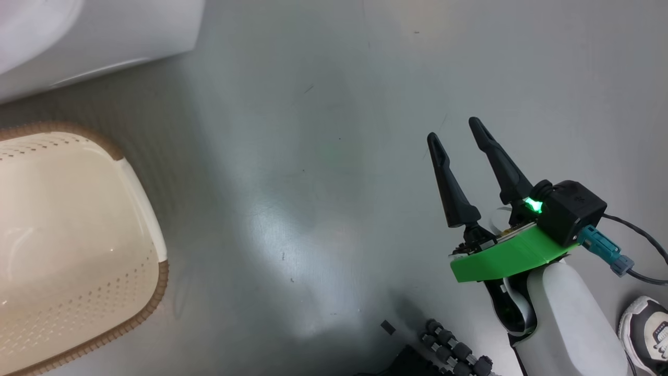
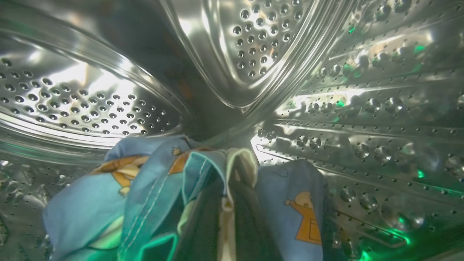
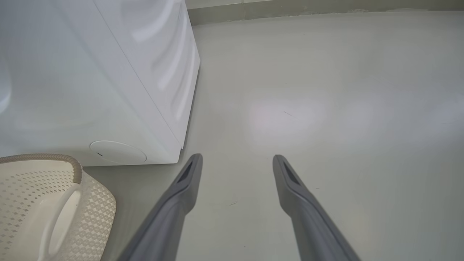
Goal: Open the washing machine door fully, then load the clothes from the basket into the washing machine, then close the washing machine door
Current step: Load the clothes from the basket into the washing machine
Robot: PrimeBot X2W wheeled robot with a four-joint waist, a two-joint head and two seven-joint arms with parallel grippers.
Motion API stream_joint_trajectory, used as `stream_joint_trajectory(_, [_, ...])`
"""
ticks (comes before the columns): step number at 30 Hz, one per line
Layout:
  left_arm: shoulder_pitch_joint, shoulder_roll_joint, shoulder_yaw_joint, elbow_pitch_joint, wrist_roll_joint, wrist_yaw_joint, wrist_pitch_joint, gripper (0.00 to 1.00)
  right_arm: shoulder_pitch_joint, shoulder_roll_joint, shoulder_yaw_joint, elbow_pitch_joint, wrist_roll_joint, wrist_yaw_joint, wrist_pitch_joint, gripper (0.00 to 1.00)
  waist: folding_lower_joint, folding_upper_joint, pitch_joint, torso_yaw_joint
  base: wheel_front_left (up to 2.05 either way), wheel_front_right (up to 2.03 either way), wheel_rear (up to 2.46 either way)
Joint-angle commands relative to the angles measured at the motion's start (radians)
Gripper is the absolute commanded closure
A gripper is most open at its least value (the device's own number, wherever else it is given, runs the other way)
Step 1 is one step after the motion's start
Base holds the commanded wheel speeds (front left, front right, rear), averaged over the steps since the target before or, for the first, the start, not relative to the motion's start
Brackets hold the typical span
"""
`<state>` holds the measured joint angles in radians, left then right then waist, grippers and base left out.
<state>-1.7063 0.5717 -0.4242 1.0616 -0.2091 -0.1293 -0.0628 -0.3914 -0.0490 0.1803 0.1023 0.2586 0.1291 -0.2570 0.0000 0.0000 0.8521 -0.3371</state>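
White machine point(image 3: 90, 90), far left; its steel drum point(image 2: 108, 94) is viewed from inside by the left wrist camera. Grey floor point(image 1: 334, 156) is spread to the right. Basket point(image 1: 156, 292), near left beside the machine, is shown with no cloth in its visible part. Clothes point(image 2: 152, 195), blue with orange figures, are bunched low in the drum around the left gripper, which is closed, seemingly on them. Right gripper point(image 1: 454, 129) is held spread and empty above the floor, well apart from the basket. Loading is judged near its end. Next, the clothes are to be released and the left arm drawn out before the door is shut.
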Motion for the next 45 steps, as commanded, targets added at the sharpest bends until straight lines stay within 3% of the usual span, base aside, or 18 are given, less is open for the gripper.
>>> stream_joint_trajectory(1, [-0.023,0.036,-0.005,-0.015,-0.006,-0.001,-0.004,0.72,0.024,-0.001,0.018,-0.021,0.013,0.002,-0.005,0.0,0.0,0.0,-0.001,-0.001,0.0,0.0,0.0])
stream_joint_trajectory(2, [-0.025,0.039,-0.024,-0.013,-0.012,-0.001,-0.007,0.0,0.024,-0.001,0.016,-0.022,0.016,0.002,-0.005,0.0,0.0,0.0,-0.001,-0.002,0.0,0.0,0.0])
stream_joint_trajectory(11, [-0.013,0.074,-0.091,0.039,-0.054,-0.001,-0.082,0.0,0.019,-0.001,0.003,-0.013,0.008,0.002,-0.005,0.0,0.0,0.0,-0.025,0.026,0.0,0.0,0.0])
stream_joint_trajectory(26, [0.196,-0.007,-0.07,0.088,-0.134,0.01,-0.192,0.0,0.033,-0.001,-0.042,0.008,-0.075,0.002,-0.005,0.0,0.0,0.0,-0.153,0.142,0.0,0.0,0.0])
stream_joint_trajectory(31, [0.315,-0.036,-0.051,0.04,-0.169,0.008,-0.198,0.0,0.049,-0.001,-0.071,0.019,-0.117,0.002,-0.005,0.0,0.0,0.0,-0.214,0.184,0.0,0.0,0.0])
stream_joint_trajectory(45, [0.756,-0.084,0.07,-0.292,-0.234,0.051,-0.199,0.0,0.104,-0.001,-0.173,0.025,-0.196,0.002,-0.005,0.0,0.0,0.0,-0.388,0.274,0.0,0.0,0.0])
